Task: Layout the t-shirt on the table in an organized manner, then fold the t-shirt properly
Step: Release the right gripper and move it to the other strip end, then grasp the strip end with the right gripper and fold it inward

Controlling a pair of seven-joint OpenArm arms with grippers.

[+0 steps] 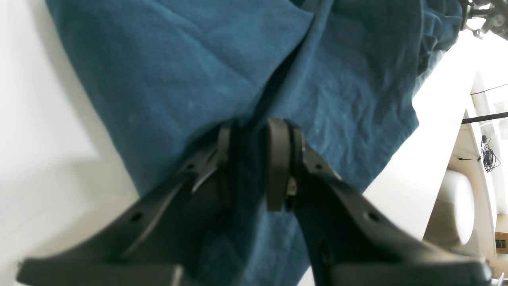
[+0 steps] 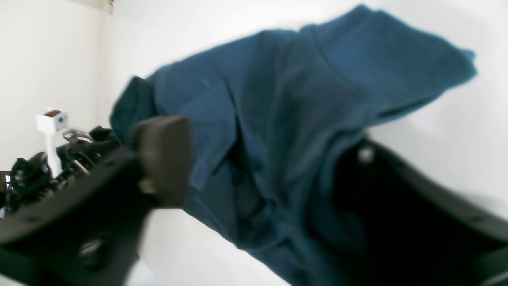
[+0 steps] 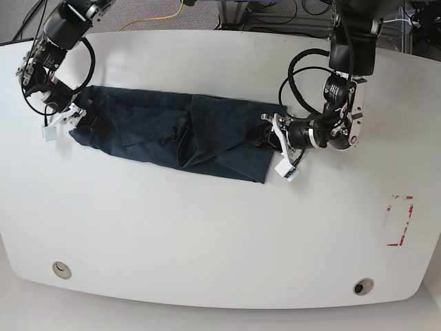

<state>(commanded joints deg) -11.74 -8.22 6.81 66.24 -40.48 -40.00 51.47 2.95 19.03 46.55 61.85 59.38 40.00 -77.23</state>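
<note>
Setting is reading as a robotics lab or test workspace: two black articulated robot arms (image 3: 344,76) with exposed looping black cables are working over a large glossy white tabletop with curved edges (image 3: 207,227), which is carrying two round grommet holes (image 3: 363,286) and a red tape rectangle marker (image 3: 399,221). Beyond the far edge, a yellow cable (image 3: 155,21) and further dark wiring are lying loose on a grey floor. Plain white walls are showing in the right wrist view.
</note>
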